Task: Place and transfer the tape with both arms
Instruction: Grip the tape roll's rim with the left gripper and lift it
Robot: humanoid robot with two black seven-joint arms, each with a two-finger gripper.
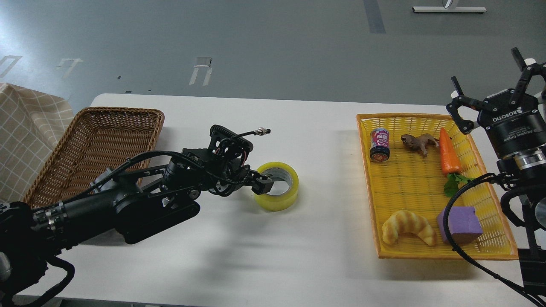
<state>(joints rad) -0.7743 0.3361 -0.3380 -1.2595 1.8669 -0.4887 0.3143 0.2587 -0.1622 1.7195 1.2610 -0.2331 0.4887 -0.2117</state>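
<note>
The tape (278, 197), a thick yellow roll with a grey core, lies flat on the white table (256, 256) near its middle. My left gripper (263, 183) reaches in from the left, and its dark fingertips overlap the roll's left rim. The jaws look parted and do not clamp the roll. My right gripper (490, 85) is raised at the far right, beyond the yellow tray's far right corner. Its fingers are spread open and empty.
A brown wicker basket (91, 128) stands at the back left, partly behind my left arm. A yellow tray (409, 179) on the right holds a can, a toy animal, a carrot, a croissant toy and a purple block. A checked cloth (25, 128) hangs at the left edge.
</note>
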